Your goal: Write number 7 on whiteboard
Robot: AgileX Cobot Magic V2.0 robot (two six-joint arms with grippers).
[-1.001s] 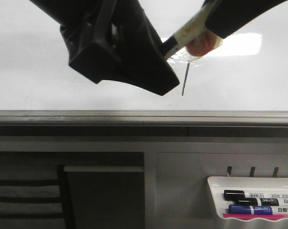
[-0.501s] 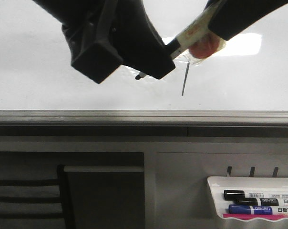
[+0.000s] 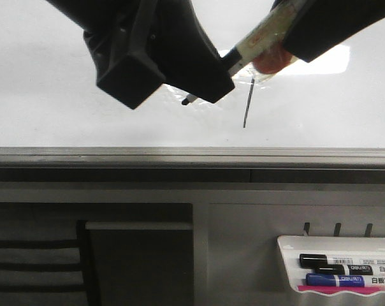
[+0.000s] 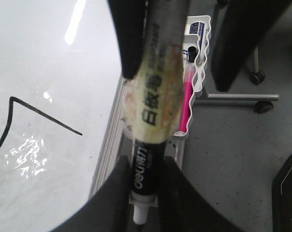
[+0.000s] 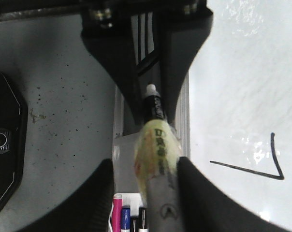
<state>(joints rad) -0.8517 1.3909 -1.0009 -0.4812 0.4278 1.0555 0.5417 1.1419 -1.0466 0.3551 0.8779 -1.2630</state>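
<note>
Grey speckled floor (image 4: 233, 159); castor wheel (image 4: 263, 107); white marker tray (image 3: 288, 252) w/ pens.

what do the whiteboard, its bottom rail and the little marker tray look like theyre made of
The whiteboard looks like a glossy coated panel: it mirrors a bright rectangle of light. Its bottom rail looks like brushed grey metal, probably aluminium, with long straight ridges. The marker tray seems to be moulded white plastic, judging by its wavy rim and rounded corners.

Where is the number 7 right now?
On the whiteboard, front view: the number 7 sits right of centre, just below the marker, above the grey rail.
</note>
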